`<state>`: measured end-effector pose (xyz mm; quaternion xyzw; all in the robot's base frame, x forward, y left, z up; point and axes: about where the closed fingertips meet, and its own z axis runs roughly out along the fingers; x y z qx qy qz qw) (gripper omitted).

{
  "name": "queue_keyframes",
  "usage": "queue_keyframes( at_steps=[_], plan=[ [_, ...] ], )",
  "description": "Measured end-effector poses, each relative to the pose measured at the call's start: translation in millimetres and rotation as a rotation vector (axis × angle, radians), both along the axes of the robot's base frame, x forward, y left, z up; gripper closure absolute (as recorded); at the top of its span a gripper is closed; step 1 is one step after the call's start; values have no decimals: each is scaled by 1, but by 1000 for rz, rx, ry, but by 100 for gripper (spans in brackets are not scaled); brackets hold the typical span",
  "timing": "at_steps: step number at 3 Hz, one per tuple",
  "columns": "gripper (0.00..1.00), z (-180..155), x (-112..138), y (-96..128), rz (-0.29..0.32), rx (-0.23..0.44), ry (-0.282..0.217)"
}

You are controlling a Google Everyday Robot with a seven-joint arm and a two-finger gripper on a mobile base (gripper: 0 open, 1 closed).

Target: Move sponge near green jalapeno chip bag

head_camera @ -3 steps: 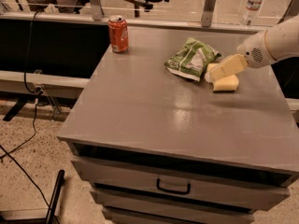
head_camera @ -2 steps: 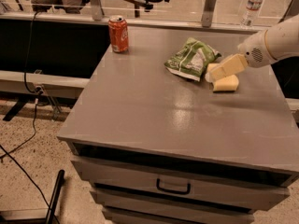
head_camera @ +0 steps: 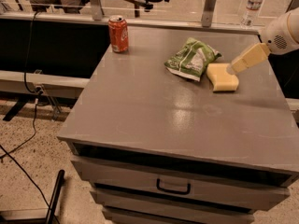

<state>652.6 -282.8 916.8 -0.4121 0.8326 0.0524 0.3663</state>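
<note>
The pale yellow sponge point(head_camera: 222, 77) lies flat on the grey table top point(head_camera: 154, 106) at the far right. Its left edge is right beside the green jalapeno chip bag point(head_camera: 192, 58), touching or nearly so. The bag is crinkled, with white markings, and lies to the sponge's upper left. My gripper point(head_camera: 232, 69) reaches in from the right edge of the camera view on a white arm. Its tip sits at the sponge's upper right edge, just above it.
A red soda can point(head_camera: 118, 33) stands upright at the table's far left corner. A water bottle point(head_camera: 252, 3) stands beyond the back edge. Drawers with a dark handle point(head_camera: 173, 187) are below the front edge. Cables run over the floor at left.
The gripper has drawn back up and to the right. The sponge, earlier under the gripper's tip, now lies exposed on the table beside the bag.
</note>
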Motion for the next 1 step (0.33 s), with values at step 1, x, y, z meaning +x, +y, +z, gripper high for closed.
queue_keyframes(
  at_steps=[1],
  plan=[
    [0, 0, 0, 0, 0, 0, 0]
  ],
)
